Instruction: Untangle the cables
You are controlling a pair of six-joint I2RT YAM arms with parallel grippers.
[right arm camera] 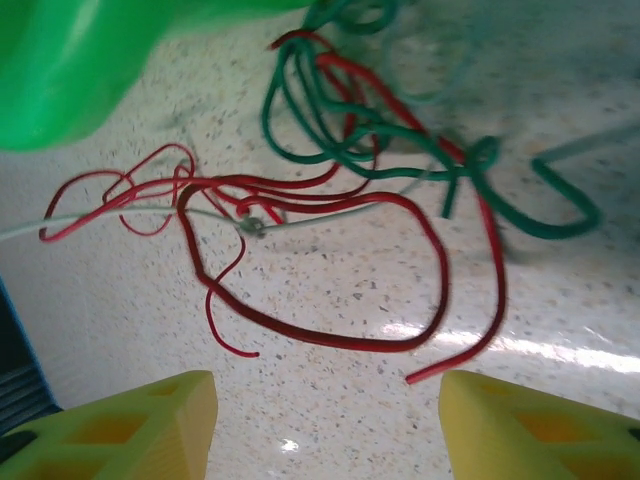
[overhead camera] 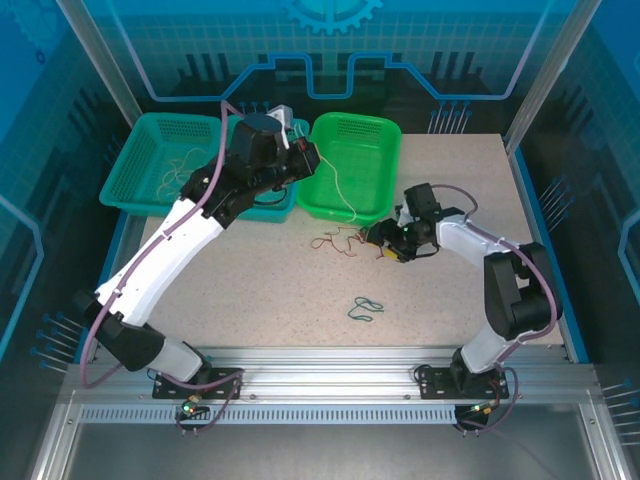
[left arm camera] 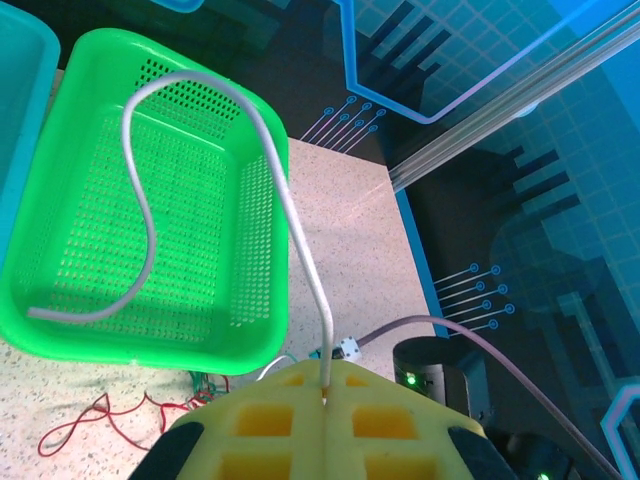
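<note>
My left gripper is shut on a whitish cable that rises from the yellow pads and curls over the green basket. In the top view the left gripper is raised at that basket's left rim, and the whitish cable trails down toward the tangle of red and green cables on the table. My right gripper is open just above the table. Thick and thin red cables and green cables lie ahead of its fingers. One green cable lies alone nearer the front.
A teal basket at the back left holds a few whitish cables. The green basket stands beside a second teal basket at the back centre. Metal frame posts and blue panels border the table. Open tabletop lies toward the front.
</note>
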